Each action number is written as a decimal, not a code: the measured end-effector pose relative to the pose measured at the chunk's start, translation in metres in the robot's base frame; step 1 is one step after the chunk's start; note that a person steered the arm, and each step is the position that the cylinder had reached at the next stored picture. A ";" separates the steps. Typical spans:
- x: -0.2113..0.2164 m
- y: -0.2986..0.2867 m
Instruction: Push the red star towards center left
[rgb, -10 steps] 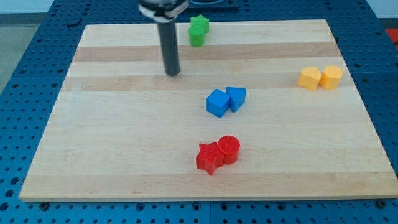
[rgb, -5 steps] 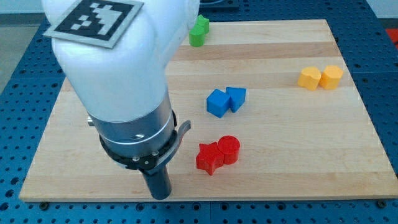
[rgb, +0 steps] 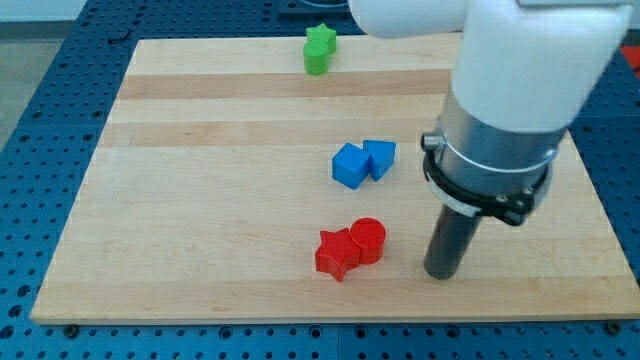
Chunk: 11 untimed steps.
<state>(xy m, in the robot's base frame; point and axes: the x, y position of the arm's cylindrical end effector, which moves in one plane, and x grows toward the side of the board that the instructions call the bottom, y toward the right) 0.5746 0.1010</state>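
The red star (rgb: 335, 254) lies near the board's bottom middle, touching a red cylinder (rgb: 367, 240) on its right. My tip (rgb: 440, 273) rests on the board to the right of both red blocks, a short gap from the cylinder. The arm's large white and grey body rises from the tip toward the view's top right and hides that part of the board.
A blue cube (rgb: 350, 165) and a blue block (rgb: 380, 158) touch near the board's centre. A green block (rgb: 319, 49) sits at the top edge. The wooden board (rgb: 200, 200) lies on a blue perforated table.
My tip moved from the board's top middle to the bottom left, then across to the right of the red blocks. The arm now covers the yellow blocks. No block has moved.
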 end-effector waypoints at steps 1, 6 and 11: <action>-0.001 -0.028; -0.004 -0.220; -0.045 -0.214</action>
<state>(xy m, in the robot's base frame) 0.5299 -0.1128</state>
